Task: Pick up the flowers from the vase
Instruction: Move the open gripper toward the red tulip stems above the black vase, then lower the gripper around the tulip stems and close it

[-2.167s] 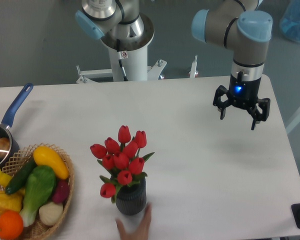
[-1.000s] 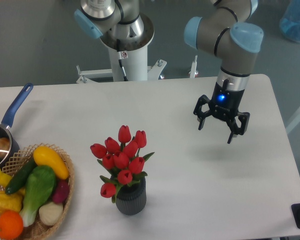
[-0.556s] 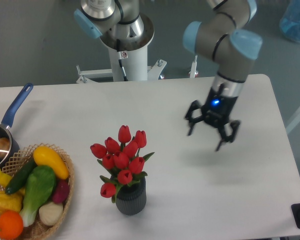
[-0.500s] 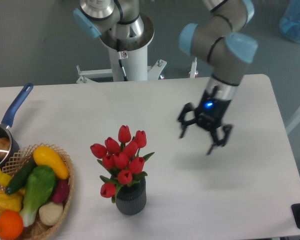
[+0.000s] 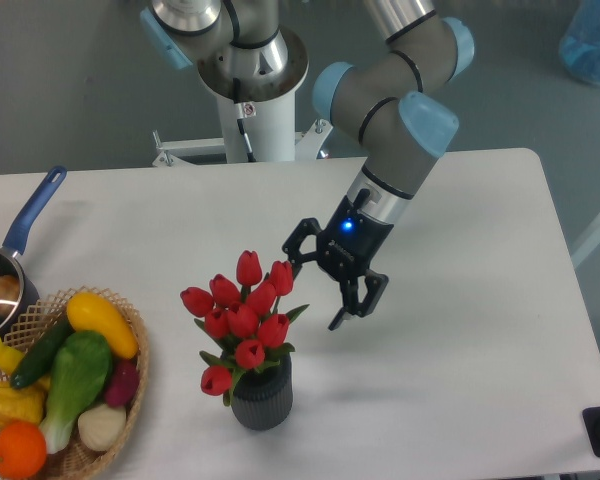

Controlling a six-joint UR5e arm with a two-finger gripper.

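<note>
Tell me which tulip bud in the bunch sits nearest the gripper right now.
The upper-right bud of the flowers, right beside the open gripper. The other buds sit farther left or lower, toward the vase.

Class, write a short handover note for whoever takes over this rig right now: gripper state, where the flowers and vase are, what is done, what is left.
Gripper: open, empty, tilted, just right of the flowers, near the top buds; contact cannot be told.
Flowers: in the vase, which stands upright near the table's front edge.
Done: nothing grasped yet.
Left: close on the bunch, lift it clear of the vase.
</note>
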